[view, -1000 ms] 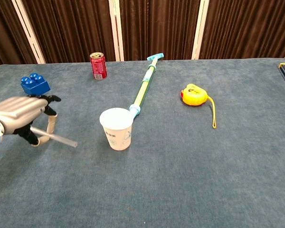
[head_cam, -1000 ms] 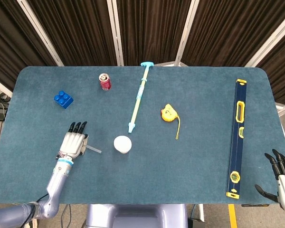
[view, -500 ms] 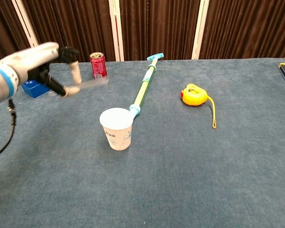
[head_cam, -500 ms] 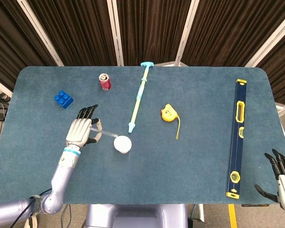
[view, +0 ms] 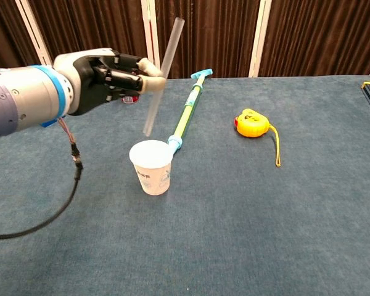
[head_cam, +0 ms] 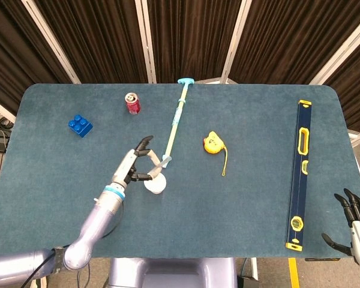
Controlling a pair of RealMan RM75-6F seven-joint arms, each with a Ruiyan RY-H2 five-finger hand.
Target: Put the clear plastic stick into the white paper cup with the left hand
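The blue worktop point(view: 246, 234) fills much of the frame. Left of centre, the left robot hand point(view: 102, 77) pinches the stick point(view: 162, 77) near its middle, almost upright above the cup point(view: 152, 167). The stick looks light, stiff and slippery, so a mid pinch seems best. The right robot hand point(head_cam: 355, 219), lower right, rests with fingers spread.

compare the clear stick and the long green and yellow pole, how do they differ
The clear plastic stick is held off the table by the left hand, nearly upright above the white paper cup; the green and yellow pole lies flat on the table. The stick is see-through and plain; the pole is coloured. Both are slender and straight.
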